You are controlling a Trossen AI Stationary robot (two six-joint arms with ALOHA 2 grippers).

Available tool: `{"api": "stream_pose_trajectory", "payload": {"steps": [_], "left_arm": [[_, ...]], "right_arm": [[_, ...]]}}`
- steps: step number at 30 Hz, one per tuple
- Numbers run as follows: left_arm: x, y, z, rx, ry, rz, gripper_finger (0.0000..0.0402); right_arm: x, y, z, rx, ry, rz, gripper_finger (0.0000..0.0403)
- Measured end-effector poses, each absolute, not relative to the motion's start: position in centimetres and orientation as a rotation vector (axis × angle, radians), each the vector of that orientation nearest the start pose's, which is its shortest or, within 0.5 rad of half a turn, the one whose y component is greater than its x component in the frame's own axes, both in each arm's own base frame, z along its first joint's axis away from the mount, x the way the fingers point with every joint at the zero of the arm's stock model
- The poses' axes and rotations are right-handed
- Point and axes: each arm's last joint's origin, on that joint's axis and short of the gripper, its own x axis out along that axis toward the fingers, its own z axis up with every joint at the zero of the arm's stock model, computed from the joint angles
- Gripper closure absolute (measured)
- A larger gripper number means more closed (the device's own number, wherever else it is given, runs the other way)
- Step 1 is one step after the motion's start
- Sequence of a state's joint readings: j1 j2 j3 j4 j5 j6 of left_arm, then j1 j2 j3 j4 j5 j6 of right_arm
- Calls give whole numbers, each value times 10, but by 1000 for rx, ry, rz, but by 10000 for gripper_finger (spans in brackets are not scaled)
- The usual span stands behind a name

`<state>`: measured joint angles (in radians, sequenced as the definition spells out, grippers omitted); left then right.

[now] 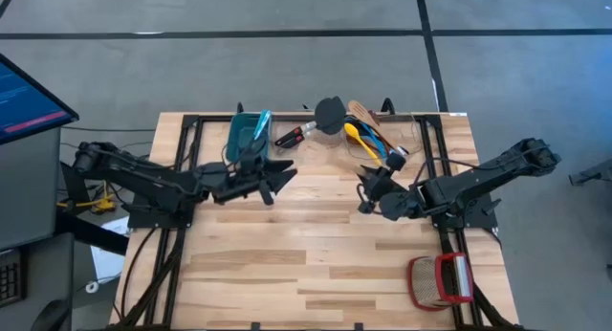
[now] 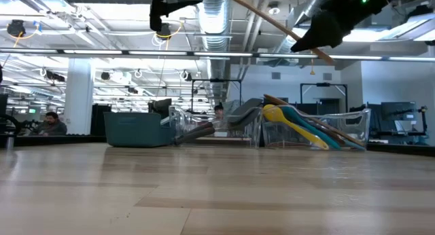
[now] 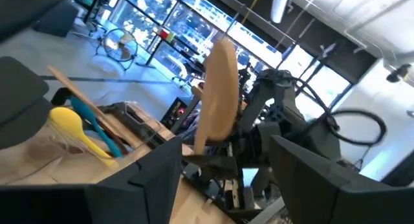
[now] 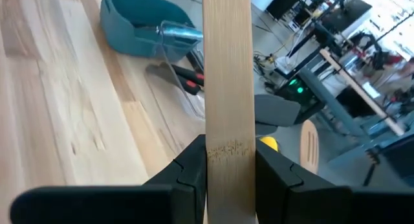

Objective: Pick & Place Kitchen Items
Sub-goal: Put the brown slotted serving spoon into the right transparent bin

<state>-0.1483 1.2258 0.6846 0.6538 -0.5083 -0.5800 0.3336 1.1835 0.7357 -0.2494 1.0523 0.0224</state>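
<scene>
Right pincer [image 4: 228, 175]: raised above the counter [image 1: 316, 245] toward its right edge, fingers pinching the flat handle of a wooden spatula [image 4: 228, 75]. The handle runs straight out between both fingers; in the low view the utensil slants through the air well clear of the counter top. In the left wrist view its broad wooden blade stands up just ahead of the left arm's fingers.

Left pincer [image 1: 277, 178]: raised over the counter's left half, near the far edge and just beside the teal bin [image 1: 247, 135]; fingers spread wide, nothing between them.

Remaining kitchen items: a heap at the middle of the far edge, lying in and around a clear plastic container [image 2: 319, 130]. Included are a yellow silicone spoon [image 2: 289, 121], a blue silicone spoon [image 2: 309, 123] beside it, wooden handles fanned toward the far right corner, a black round-headed utensil [image 1: 330, 113], and a black tool with red on its handle [image 1: 292, 136] lying between the heap and the teal bin.

Teal bin: at the far edge, left of centre, a pale blue-tipped item resting in it.

Red-and-tan woven basket [image 1: 440, 281]: near the front right corner, well apart from the utensils.
</scene>
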Motion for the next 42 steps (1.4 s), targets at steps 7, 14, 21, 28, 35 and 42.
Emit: {"api": "stream_pose_trajectory", "payload": {"steps": [7,14,21,28,35,42], "left_arm": [[263,-23,288,-617,-219,327,187],[273,-21,283,-613,-220,340,187],[305,-22,287,-473,-187,367,188],[320,-18,276,-425,-134,405,189],[321,-16,273,-418,-133,467,256],[321,-11,273,-421,-140,494,371]], "right_arm": [[223,50,240,-502,599,-679,325],[221,50,238,-519,625,-669,325],[221,48,235,-511,656,-633,325],[221,42,238,-523,686,-653,325],[221,41,241,-533,704,-654,325],[221,41,241,-531,702,-658,325]]}}
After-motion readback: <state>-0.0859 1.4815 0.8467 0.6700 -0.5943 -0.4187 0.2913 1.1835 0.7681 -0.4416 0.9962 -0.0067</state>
